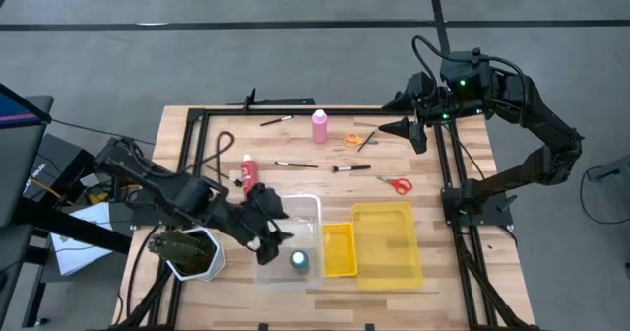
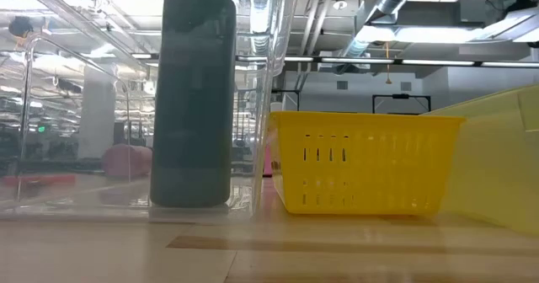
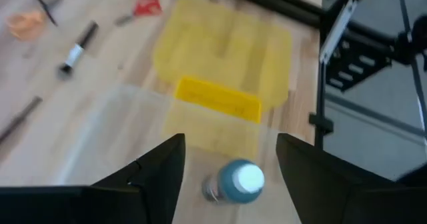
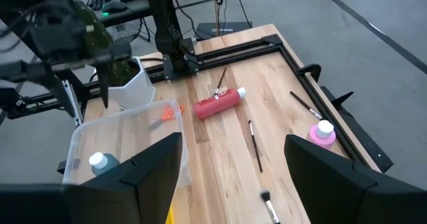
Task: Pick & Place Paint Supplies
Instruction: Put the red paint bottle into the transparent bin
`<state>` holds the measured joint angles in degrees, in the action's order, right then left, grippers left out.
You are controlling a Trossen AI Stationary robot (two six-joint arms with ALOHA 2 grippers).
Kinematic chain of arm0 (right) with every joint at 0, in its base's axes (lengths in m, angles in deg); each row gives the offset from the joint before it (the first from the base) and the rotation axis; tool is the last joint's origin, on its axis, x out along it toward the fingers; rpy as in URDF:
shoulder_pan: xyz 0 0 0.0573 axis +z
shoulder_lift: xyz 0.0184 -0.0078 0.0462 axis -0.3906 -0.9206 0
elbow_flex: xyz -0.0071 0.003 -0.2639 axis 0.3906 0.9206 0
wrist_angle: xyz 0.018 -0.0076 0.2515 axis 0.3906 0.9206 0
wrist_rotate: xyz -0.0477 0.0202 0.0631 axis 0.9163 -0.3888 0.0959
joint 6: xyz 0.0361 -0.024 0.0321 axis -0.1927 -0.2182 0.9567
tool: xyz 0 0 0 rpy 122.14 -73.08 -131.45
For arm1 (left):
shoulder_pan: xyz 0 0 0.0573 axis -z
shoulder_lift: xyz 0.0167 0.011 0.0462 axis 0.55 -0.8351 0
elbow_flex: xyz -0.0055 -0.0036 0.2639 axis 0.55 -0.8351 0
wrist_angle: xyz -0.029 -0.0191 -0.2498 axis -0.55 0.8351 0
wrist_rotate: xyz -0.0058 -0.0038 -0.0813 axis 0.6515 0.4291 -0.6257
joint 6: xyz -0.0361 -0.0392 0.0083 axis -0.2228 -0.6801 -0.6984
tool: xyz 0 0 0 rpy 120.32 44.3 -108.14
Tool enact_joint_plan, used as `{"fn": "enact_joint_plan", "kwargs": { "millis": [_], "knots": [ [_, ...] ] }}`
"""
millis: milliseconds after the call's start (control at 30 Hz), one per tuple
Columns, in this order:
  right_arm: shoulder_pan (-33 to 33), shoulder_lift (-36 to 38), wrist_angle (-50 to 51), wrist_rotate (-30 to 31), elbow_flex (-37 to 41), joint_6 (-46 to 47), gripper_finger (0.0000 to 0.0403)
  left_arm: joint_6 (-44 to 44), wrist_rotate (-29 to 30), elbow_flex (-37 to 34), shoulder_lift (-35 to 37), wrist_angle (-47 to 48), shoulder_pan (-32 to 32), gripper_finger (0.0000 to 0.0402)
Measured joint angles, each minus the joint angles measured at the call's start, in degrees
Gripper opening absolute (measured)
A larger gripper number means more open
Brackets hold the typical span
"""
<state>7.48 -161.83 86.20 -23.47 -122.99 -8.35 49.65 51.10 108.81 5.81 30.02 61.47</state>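
Dark blue paint bottle (image 1: 299, 261) stands upright in clear bin (image 1: 313, 209).

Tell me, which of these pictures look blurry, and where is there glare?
The left wrist view is smeared: the blue bottle and yellow bin look soft. In the low view, ceiling lights glare through the clear bin, and the near table edge is out of focus. The high view and right wrist view are evenly lit and sharp.

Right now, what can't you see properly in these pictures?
- Low view: the clear plastic bin and yellow slotted basket fill it, hiding both arms.
- Left wrist view: the thin dark-handled paintbrush is blurred.
- High view: the left gripper covers part of the clear bin.
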Motion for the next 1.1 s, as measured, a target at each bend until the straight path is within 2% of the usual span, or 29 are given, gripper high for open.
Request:
{"fn": "enact_joint_plan", "kwargs": {
  "millis": [400,733,900,1100],
  "knots": [
    [0.00,0.00,0.71,-0.02,0.00,3.29,0.0260,7.18,5.66,0.01,4.80,1.61,-5.17,0.0191],
    [0.00,0.00,1.92,0.16,-0.02,7.07,0.0260,16.45,9.44,0.01,9.05,1.57,-15.07,0.0194],
    [0.00,0.00,1.85,3.58,-0.02,8.17,0.0260,20.96,10.55,0.01,12.20,1.51,-21.63,0.0194],
    [-0.64,0.00,1.77,10.90,-0.02,13.15,0.0260,29.35,10.57,0.01,16.01,1.53,-29.75,0.0194]
  ]
}}
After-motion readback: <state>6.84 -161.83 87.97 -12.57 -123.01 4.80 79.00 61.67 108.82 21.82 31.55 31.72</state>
